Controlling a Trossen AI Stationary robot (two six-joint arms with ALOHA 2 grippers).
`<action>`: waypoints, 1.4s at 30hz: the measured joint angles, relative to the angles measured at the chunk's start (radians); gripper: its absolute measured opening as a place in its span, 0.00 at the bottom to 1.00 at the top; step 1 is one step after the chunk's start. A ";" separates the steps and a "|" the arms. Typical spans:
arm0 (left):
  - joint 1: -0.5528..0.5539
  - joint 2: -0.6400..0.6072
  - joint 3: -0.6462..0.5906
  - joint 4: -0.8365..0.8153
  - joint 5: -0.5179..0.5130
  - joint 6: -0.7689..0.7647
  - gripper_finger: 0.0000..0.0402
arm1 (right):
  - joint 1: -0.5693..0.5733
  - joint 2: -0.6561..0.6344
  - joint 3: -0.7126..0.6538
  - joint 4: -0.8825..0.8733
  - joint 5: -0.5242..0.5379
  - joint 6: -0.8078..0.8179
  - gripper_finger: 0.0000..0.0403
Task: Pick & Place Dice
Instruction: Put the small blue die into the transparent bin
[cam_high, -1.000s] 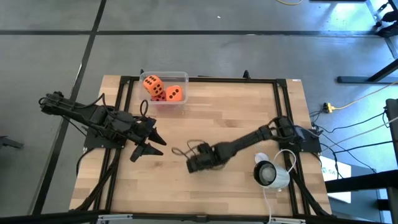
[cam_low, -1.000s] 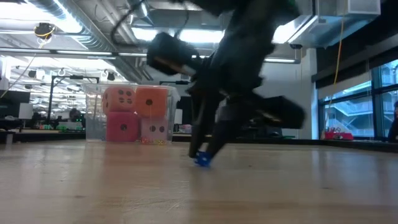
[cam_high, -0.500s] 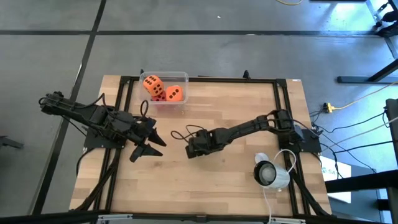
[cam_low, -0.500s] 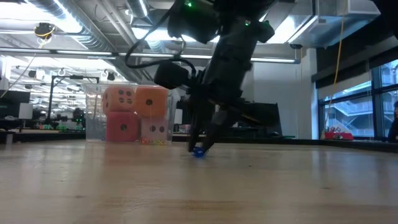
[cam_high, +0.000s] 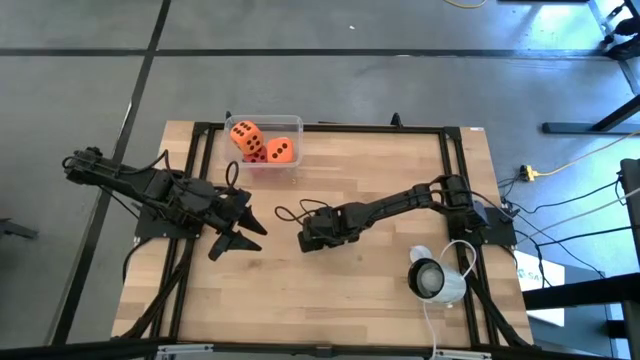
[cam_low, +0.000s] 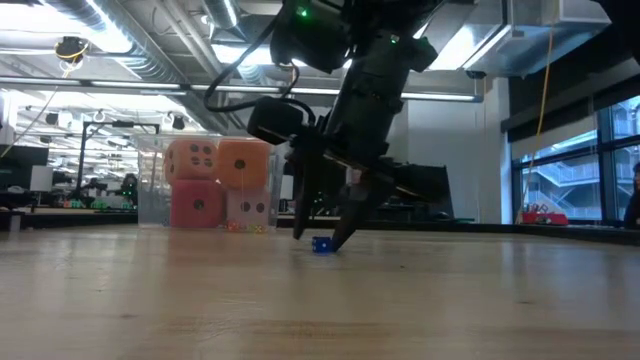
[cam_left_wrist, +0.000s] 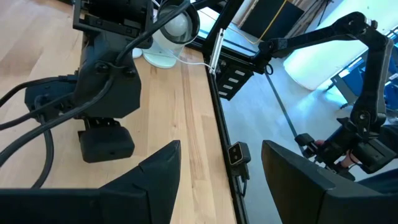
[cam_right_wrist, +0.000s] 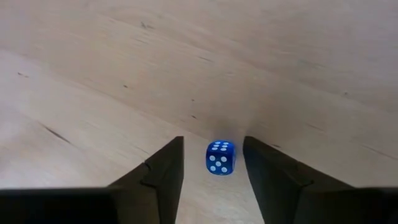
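Blue and tiny, a die with white pips sits on the wooden desk between the two fingers of the right gripper; narrow gaps show on both sides of it, so the jaws stand spread around it and do not pinch it. In the low view the fingertips reach down to the desk on either side of the die. This gripper hangs over the middle of the desk, its arm reaching in from the right edge. Four larger dice, two orange on top, a red and a pale pink one beneath, are stacked in a clear box at the far edge of the desk, well apart from the blue die. The left gripper waits over the left part of the desk, jaws spread and holding nothing. A white round device stands near the right edge.
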 joint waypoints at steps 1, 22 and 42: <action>0.000 0.000 0.000 0.000 0.000 0.000 0.53 | 0.001 0.000 0.000 -0.001 -0.005 0.001 0.42; 0.000 0.000 0.000 0.000 -0.001 -0.015 0.53 | 0.009 -0.001 0.001 -0.022 -0.053 -0.011 0.34; 0.000 0.000 0.000 0.001 -0.002 -0.006 0.53 | -0.010 -0.001 0.001 -0.022 -0.048 -0.008 0.32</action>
